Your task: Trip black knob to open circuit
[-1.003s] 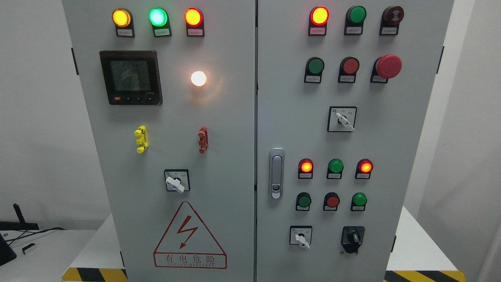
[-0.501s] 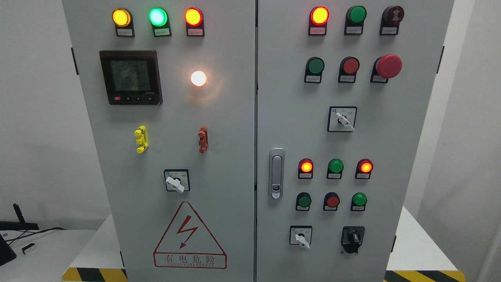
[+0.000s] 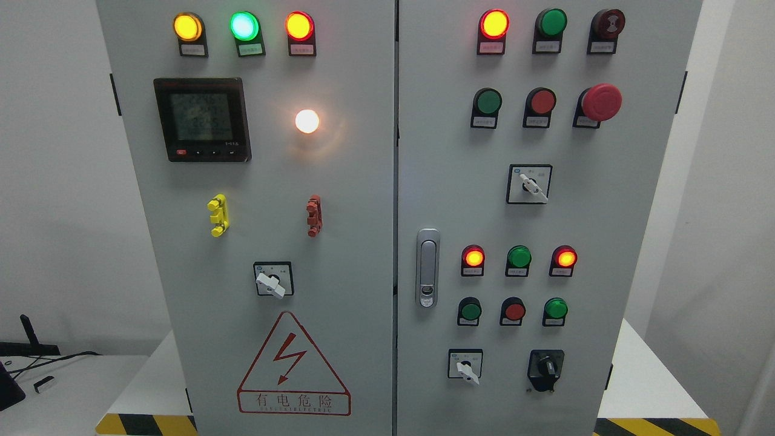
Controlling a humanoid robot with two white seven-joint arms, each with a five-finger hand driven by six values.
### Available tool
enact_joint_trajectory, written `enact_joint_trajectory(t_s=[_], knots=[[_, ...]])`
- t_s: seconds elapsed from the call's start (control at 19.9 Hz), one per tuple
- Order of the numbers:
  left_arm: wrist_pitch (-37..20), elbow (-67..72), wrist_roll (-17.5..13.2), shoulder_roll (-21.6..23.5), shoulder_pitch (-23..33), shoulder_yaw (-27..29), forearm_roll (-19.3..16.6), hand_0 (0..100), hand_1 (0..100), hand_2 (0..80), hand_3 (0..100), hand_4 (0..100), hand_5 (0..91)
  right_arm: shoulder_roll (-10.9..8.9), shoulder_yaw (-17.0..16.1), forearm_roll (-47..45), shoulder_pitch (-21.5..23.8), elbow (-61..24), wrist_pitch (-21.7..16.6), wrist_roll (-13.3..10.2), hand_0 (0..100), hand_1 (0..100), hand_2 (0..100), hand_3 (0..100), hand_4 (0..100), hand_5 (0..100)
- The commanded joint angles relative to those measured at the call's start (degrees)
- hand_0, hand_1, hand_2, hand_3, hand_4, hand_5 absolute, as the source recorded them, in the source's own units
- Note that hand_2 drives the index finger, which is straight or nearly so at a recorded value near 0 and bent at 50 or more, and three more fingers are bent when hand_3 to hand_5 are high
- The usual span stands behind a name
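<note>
Neither robot hand shows, so how the fingers stand cannot be told. The grey cabinet rests on a white surface; its black knob sits low on the right door (beside a white-handled selector).

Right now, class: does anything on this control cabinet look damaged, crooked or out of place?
Nothing stands out. The black knob sits at the right door's lower right, the door handle is flush, and no hand is in view.
</note>
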Motion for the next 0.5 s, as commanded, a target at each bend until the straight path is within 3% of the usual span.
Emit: enact_joint_trajectory(t_s=[0.0, 0.15, 0.45], knots=[[0.02, 0.06, -0.05, 0.04, 0.00, 0.00, -1.76, 12, 39, 0.0, 0, 0, 0.0, 2.36, 2.93, 3.24, -2.43, 2.94, 1.00, -1.20, 17, 73, 40, 75, 83, 97], [0.02, -0.03, -0.05, 0.04, 0.00, 0.00, -1.76, 12, 39, 0.0, 0, 0, 0.0, 2.89, 3.89, 4.48, -3.14, 3.20, 3.37, -1.29, 18, 74, 43, 77, 83, 97], [0.02, 0.06, -0.05, -0.05, 0.00, 0.00, -1.76, 12, 39, 0.0, 0, 0, 0.0, 2.89, 4.60, 5.36, -5.15, 5.30, 3.64, -3.66, 25, 74, 45, 78, 85, 97]])
